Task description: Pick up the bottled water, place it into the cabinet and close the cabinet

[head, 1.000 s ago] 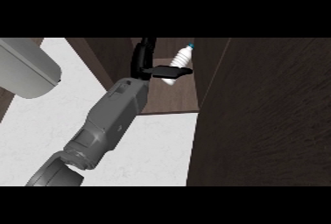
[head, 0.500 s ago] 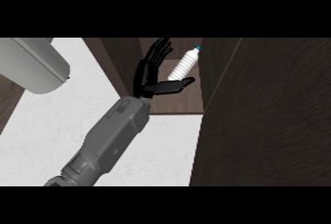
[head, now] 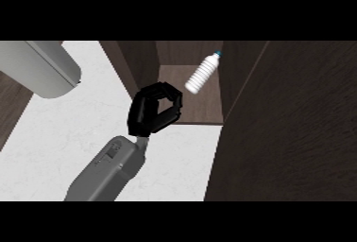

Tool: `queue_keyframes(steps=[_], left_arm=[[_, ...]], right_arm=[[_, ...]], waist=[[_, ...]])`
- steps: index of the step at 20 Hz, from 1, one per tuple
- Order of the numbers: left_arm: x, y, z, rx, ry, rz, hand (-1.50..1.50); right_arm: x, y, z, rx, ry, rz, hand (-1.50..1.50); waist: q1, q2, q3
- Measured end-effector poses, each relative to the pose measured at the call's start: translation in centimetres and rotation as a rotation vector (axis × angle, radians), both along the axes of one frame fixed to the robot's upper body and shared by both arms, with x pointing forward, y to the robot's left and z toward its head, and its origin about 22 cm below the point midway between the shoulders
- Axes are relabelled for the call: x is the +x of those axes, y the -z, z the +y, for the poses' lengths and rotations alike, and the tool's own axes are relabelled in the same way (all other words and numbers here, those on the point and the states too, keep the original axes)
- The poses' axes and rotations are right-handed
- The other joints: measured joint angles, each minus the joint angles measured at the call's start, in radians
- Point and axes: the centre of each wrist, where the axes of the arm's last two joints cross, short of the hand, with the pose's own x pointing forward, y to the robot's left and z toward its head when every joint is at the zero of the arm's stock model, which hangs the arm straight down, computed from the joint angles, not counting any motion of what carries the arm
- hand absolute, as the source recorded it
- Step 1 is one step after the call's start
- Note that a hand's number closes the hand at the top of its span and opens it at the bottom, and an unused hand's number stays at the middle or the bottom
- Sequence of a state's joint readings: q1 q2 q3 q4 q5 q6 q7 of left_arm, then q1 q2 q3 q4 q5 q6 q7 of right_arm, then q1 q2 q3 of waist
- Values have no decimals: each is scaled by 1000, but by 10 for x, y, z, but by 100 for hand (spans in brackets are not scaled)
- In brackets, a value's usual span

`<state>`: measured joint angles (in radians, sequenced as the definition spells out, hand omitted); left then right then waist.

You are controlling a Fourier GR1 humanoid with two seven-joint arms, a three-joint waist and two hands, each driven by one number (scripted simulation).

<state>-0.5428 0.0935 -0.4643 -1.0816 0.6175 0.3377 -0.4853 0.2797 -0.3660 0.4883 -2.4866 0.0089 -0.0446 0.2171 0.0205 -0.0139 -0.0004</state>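
The bottle [head: 201, 73] stands tilted inside the open cabinet [head: 191, 101], free of any grip. The one hand [head: 155, 111] in view hangs just outside, fingers curled on nothing, presumably clearing space so the door [head: 293, 123] can swing shut.

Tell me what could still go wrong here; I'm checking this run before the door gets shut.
The bottled water stands tilted inside the cabinet, apart from the hand, so it may tip over. The cabinet door is open beside it; swinging it shut could hit a fallen bottle or the hand at the opening.
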Motion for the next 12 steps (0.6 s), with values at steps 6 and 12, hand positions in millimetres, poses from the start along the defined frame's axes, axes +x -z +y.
queue_keyframes(steps=[6,12], left_arm=[[-50,5,36,4,-15,0,150],[-90,-2,78,7,-44,-12,150]], right_arm=[[-1,-2,12,-46,-92,71,150],[-6,-5,36,-11,-169,147,150]], waist=[[1,5,1],[-6,10,2]])
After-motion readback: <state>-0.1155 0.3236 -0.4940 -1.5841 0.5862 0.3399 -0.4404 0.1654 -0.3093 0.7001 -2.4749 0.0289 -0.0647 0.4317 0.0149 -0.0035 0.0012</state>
